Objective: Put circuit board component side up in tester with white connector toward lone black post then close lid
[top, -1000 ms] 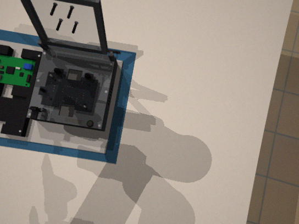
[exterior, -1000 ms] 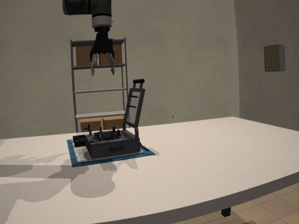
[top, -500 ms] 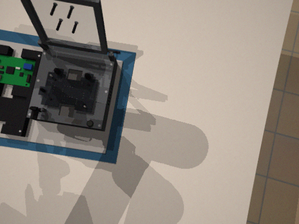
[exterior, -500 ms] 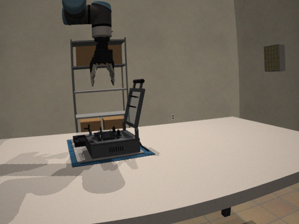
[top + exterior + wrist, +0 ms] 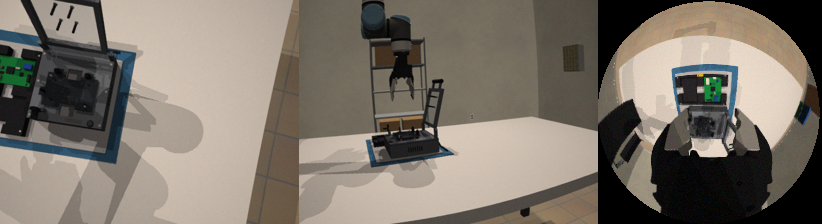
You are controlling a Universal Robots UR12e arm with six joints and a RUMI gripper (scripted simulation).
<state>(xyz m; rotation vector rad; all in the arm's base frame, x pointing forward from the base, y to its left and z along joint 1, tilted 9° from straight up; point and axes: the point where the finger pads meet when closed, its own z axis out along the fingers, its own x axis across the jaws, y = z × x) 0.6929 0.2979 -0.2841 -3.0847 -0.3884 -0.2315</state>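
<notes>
The green circuit board (image 5: 15, 79) (image 5: 713, 90) lies component side up in the black tray (image 5: 14, 110) (image 5: 689, 91). A whitish connector (image 5: 707, 81) shows at one end of it in the wrist view. The tester (image 5: 94, 122) (image 5: 414, 148) stands beside the tray, its dark nest (image 5: 66, 90) without a board. A black post (image 5: 42, 90) stands by itself at the nest's left; two more stand at its back. Two small pins show at opposite corners. The lid (image 5: 101, 30) (image 5: 439, 107) stands open, raised steeply. My gripper (image 5: 402, 99) (image 5: 712, 108) is open and empty, high above the tester.
A blue mat (image 5: 111, 154) (image 5: 374, 164) lies under tester and tray on the white table (image 5: 220, 82) (image 5: 491, 164). A latch part (image 5: 34, 110) stands at the tester's left edge, with a round knob (image 5: 89, 123) at its front. A shelf (image 5: 399, 114) stands behind the table.
</notes>
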